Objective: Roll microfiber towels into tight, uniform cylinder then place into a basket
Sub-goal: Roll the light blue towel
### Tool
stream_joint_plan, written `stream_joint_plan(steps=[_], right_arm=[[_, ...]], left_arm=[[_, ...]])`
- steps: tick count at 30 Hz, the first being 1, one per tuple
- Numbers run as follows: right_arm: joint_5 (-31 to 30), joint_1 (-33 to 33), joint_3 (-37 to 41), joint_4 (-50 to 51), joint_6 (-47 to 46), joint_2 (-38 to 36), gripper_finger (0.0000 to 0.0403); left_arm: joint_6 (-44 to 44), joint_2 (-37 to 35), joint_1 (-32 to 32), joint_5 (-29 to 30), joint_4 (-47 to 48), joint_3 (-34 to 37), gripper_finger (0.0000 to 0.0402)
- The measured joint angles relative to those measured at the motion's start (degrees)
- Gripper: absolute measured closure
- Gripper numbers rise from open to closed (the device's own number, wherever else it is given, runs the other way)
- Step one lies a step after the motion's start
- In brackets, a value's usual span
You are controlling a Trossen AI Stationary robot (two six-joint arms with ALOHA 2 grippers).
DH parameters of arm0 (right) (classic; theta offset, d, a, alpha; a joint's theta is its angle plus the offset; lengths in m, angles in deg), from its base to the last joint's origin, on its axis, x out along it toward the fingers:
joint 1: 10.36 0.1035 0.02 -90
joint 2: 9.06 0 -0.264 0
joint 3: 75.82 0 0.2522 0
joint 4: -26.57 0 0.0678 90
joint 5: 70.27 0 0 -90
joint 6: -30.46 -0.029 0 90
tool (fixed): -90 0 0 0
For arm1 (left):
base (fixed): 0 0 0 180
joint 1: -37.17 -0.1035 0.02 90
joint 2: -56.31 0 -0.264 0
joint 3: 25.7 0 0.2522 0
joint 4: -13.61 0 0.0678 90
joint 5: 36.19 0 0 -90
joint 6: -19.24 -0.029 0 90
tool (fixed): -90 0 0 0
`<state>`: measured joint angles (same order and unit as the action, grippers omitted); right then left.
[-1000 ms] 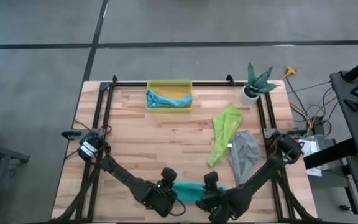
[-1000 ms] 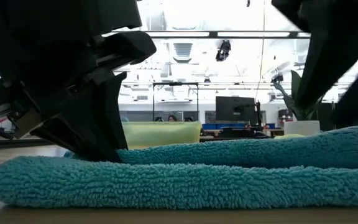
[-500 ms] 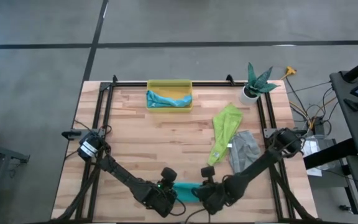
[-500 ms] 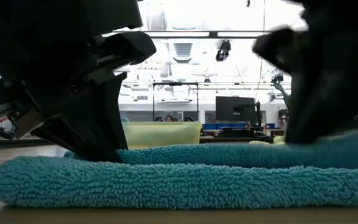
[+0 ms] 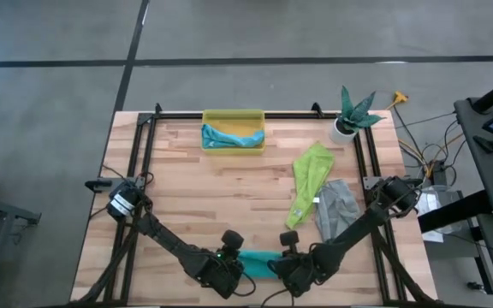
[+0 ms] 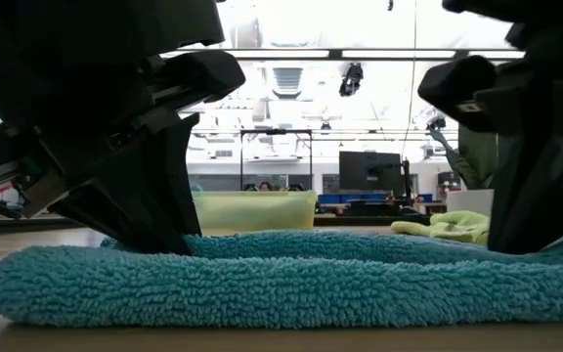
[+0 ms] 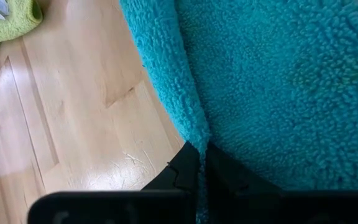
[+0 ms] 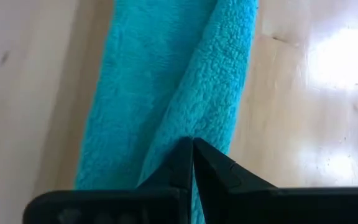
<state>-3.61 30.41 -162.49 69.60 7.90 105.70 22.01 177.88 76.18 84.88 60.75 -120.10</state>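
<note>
A teal towel (image 5: 259, 259) lies as a long folded band along the table's near edge (image 6: 281, 284). My left gripper (image 5: 240, 263) is shut on its left end and my right gripper (image 5: 282, 265) on its right part. The yellow basket (image 5: 234, 130) stands at the far edge with a light blue towel (image 5: 228, 137) lying in it. A lime green towel (image 5: 309, 180) and a grey towel (image 5: 336, 210) lie crumpled on the table's right half. My left gripper pinches the teal towel's edge (image 7: 194, 134) between its two fingers, near the towel's left end. The fingers slant down onto it (image 6: 159, 230). The towel lies on the table. My right gripper pinches a raised lengthwise fold of the towel (image 8: 188, 127) between its two fingers, coming down from above. The towel lies on the table under it.
A white plant pot with a green plant (image 5: 349, 120) stands at the far right corner. Bare wood (image 5: 221, 192) lies between the basket and the teal towel. A black frame rail (image 5: 148, 145) runs along the table's sides.
My right gripper has come down onto the teal towel and closed. The towel's right part, which stood higher in the low view, now lies lower, and the lime green towel shows behind it. My left gripper has kept still.
</note>
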Motion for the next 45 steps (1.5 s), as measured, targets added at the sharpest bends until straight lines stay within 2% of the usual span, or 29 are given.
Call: stream_joint_plan(steps=[4, 11, 15, 24, 27, 30, 32, 35, 42, 45], right_arm=[[0.1, -0.1, 1.1, -1.5, -0.4, 0.6, 0.0394], [0.2, 0.0, 2.8, -3.3, -1.1, 1.1, 0.0394], [0.2, 0.0, 2.9, -3.3, -1.1, 1.2, 0.0394], [-0.8, 0.0, 3.0, -3.5, -0.4, 1.3, 0.0394], [-0.8, 0.0, 3.1, -3.8, 0.0, 1.4, 0.0394], [-0.9, 0.0, 3.1, -4.0, 0.8, 1.4, 0.0394], [-1.1, 0.3, 3.1, -4.1, 3.0, 1.4, 0.0394], [-5.2, 1.7, 3.2, -4.4, 6.9, 1.6, 0.0394], [-10.5, 4.0, 3.4, -3.4, 13.2, 1.9, 0.0394], [-10.9, 4.0, 3.5, -3.4, 13.6, 2.1, 0.0394]], left_arm=[[0.1, -1.5, 0.0, -1.4, 0.1, 0.1, 0.0392], [-0.1, -2.9, 0.0, -3.3, 0.3, 0.2, 0.0343], [-0.1, -4.4, 0.0, -3.5, 4.1, 0.3, 0.0326], [-1.0, -14.8, -0.6, -2.9, 10.6, 2.1, 0.0320], [-2.7, -19.6, -2.3, -2.8, 8.3, 4.1, 0.0320], [-4.9, -24.2, -5.6, -4.0, -0.5, 8.7, 0.0320], [-6.1, -26.4, -8.8, -9.7, -9.8, 13.2, 0.0320], [-3.8, -27.2, -14.9, -23.2, -23.8, 20.2, 0.0320], [7.4, -21.3, -28.1, -50.5, -37.3, 29.9, 0.0320], [13.0, -18.5, -29.6, -57.1, -45.9, 30.1, 0.0320]])
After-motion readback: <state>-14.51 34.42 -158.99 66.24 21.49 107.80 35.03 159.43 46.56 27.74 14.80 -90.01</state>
